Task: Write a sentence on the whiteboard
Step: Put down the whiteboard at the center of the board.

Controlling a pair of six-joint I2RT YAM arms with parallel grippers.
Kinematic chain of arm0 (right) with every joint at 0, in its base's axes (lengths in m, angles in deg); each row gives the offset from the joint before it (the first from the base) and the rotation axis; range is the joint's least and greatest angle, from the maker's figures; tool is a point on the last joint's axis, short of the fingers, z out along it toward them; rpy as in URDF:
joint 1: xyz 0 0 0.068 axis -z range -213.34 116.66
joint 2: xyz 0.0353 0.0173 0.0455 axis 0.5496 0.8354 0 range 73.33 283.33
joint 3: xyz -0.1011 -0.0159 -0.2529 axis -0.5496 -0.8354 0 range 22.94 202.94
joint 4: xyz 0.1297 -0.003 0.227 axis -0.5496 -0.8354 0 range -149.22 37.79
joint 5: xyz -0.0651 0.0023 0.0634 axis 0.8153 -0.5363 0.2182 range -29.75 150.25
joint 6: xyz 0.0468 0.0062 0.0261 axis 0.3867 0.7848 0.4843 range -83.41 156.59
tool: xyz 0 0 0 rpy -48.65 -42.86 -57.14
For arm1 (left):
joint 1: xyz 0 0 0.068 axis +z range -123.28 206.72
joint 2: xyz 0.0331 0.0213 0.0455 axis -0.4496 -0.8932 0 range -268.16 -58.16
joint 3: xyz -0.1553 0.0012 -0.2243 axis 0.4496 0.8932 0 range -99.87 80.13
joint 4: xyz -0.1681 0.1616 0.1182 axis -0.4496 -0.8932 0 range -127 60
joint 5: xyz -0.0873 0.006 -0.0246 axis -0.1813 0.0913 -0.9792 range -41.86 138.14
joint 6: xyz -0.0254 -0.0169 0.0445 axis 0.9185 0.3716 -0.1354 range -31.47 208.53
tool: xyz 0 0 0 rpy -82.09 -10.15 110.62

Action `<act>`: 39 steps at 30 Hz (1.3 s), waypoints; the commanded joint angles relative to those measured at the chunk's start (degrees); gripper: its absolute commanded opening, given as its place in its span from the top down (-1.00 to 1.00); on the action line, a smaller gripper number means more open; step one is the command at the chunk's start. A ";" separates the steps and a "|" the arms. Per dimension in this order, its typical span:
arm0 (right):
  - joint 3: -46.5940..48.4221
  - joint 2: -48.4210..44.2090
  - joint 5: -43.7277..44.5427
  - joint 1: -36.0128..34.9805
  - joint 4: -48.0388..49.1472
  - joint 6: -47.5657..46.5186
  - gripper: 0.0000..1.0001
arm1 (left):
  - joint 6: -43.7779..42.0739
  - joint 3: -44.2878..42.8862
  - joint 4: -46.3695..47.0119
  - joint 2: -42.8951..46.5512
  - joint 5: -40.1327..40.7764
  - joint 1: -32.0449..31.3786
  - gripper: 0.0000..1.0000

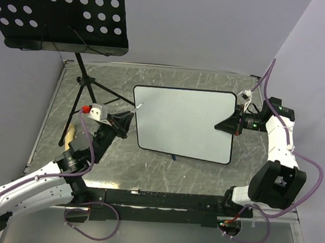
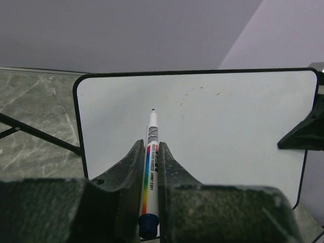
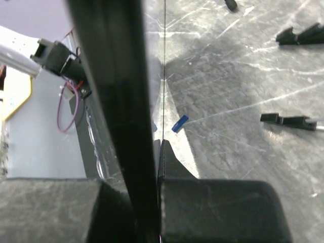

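Whiteboard [image 1: 185, 123] stood blank, writing not started. Left gripper [image 1: 128, 119] pinched marker [image 2: 152, 157], tip near board's left edge; right gripper [image 1: 228, 125] clamped right edge. Next likely needed: tip down, first stroke.

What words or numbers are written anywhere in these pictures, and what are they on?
Marker: tiny black print runs along the barrel beside a rainbow stripe, too small and blurred to read.
Whiteboard: no words or numbers on it, only a few faint specks.
Nothing else in the three views shows any writing, label or sign.
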 commanded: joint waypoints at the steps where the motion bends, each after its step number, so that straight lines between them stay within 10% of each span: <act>1: 3.51 0.32 -16.92 0.03 -13.07 -14.27 1.00 | 3.43 0.28 2.71 0.85 2.34 0.08 0.98; 8: -0.53 -6.43 -15.86 0.03 -3.78 -5.42 1.00 | 4.75 -0.42 2.01 -0.65 -0.65 0.52 0.98; 16: -14.77 -19.89 -12.69 -0.49 39.55 34.84 1.00 | 5.10 -1.56 -0.53 -0.91 -2.76 1.84 0.98; 39: -10.82 -14.54 -14.45 -0.58 26.48 23.43 1.00 | 5.98 -1.39 -0.89 0.14 -6.89 3.51 0.98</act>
